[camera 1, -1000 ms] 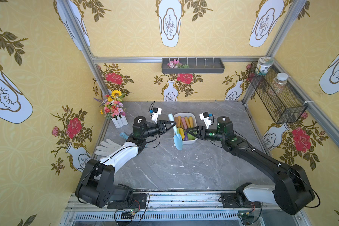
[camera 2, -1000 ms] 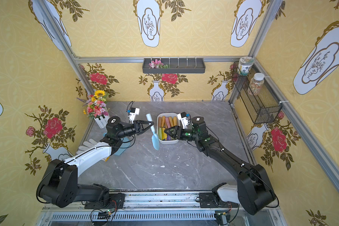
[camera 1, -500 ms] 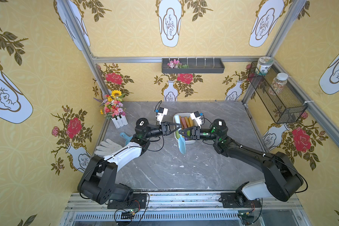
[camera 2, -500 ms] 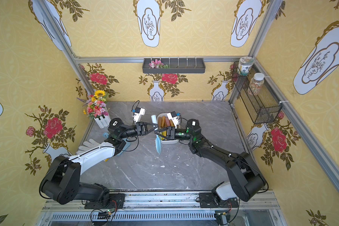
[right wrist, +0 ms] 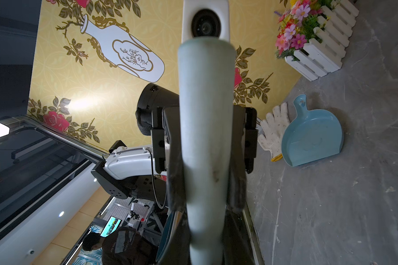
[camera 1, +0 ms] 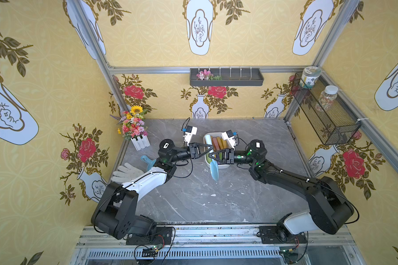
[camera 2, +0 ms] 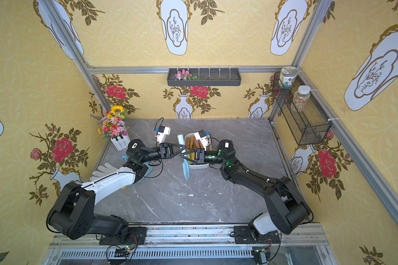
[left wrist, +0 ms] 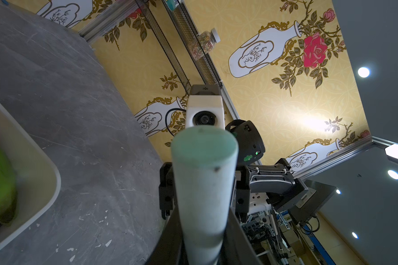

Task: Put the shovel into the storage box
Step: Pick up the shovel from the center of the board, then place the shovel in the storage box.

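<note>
Grey marble-patterned tabletop [camera 1: 193, 197]: the work surface. The white rectangular plastic storage box [camera 1: 224, 166] sits mid-table between my two arms, where either can reach it. Coloured oblong items [camera 1: 218, 143] already lie inside.

Pale blue-green plastic shovel [camera 1: 214, 172]: held clear of the table and lying along the box's left wall. Its round handle is over that wall or just beside it; the two top views disagree, so I cannot tell which. The blade hangs past the near wall over bare tabletop, so the shovel is not yet in the box.

My left gripper [camera 1: 210, 150]: jaws closed on the handle, reaching in from the left.

My right gripper [camera 1: 210, 156]: jaws closed on the same handle, just on the blade side of the left one, reaching in across the box. Each wrist view shows the handle pinched between that gripper's jaws.

I judge the double hold to be a handover, since two grips keep the shovel from tipping while its weight passes across. The next move likely calls for one gripper to release and the other to lower the shovel inside the walls. The overhanging blade could catch on the near wall.
</note>
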`<move>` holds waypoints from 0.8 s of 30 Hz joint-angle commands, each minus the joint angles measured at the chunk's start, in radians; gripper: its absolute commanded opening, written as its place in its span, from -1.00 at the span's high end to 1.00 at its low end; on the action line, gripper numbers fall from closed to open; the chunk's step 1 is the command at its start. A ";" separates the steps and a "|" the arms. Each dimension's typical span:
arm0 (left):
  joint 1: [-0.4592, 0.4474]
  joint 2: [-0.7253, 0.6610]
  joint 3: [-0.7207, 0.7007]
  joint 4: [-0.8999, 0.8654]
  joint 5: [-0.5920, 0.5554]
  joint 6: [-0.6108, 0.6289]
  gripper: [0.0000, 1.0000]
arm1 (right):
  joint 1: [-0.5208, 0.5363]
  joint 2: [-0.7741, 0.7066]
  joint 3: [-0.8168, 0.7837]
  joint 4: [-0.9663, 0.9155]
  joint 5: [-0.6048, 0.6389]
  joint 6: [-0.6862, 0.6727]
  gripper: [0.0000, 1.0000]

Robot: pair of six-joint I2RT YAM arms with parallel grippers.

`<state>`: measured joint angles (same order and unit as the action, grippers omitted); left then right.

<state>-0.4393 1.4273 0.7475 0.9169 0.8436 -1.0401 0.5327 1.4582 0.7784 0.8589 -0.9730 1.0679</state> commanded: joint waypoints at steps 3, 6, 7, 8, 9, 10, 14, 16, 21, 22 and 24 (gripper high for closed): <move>0.005 0.006 -0.012 0.049 0.000 0.009 0.40 | -0.019 -0.036 0.018 -0.119 0.023 -0.069 0.75; 0.020 -0.003 -0.025 0.045 -0.017 0.004 0.16 | -0.023 -0.062 0.024 -0.207 0.036 -0.116 0.76; 0.028 -0.008 -0.029 0.035 -0.026 0.006 0.08 | -0.026 -0.072 0.029 -0.254 0.045 -0.140 0.76; 0.033 -0.017 -0.031 0.021 -0.035 0.010 0.05 | -0.029 -0.080 0.034 -0.295 0.054 -0.161 0.76; 0.041 -0.024 -0.034 0.006 -0.043 0.016 0.03 | -0.032 -0.088 0.039 -0.338 0.064 -0.183 0.76; 0.047 -0.035 -0.035 -0.017 -0.051 0.029 0.03 | -0.037 -0.095 0.043 -0.380 0.075 -0.201 0.76; 0.060 -0.086 -0.029 -0.183 -0.109 0.113 -0.01 | -0.059 -0.110 0.083 -0.571 0.134 -0.286 0.76; 0.060 -0.121 -0.026 -0.296 -0.162 0.179 -0.02 | -0.074 -0.104 0.109 -0.663 0.170 -0.322 0.76; 0.060 -0.211 -0.042 -0.529 -0.305 0.280 -0.05 | -0.095 -0.062 0.207 -0.882 0.281 -0.421 0.76; 0.060 -0.223 -0.045 -0.565 -0.326 0.292 -0.05 | -0.095 -0.052 0.229 -0.919 0.305 -0.439 0.76; 0.060 -0.253 -0.053 -0.640 -0.382 0.311 -0.05 | -0.096 -0.027 0.272 -0.995 0.360 -0.471 0.76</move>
<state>-0.3798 1.1995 0.7067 0.4446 0.5690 -0.8062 0.4377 1.4113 1.0058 0.0185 -0.7155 0.6880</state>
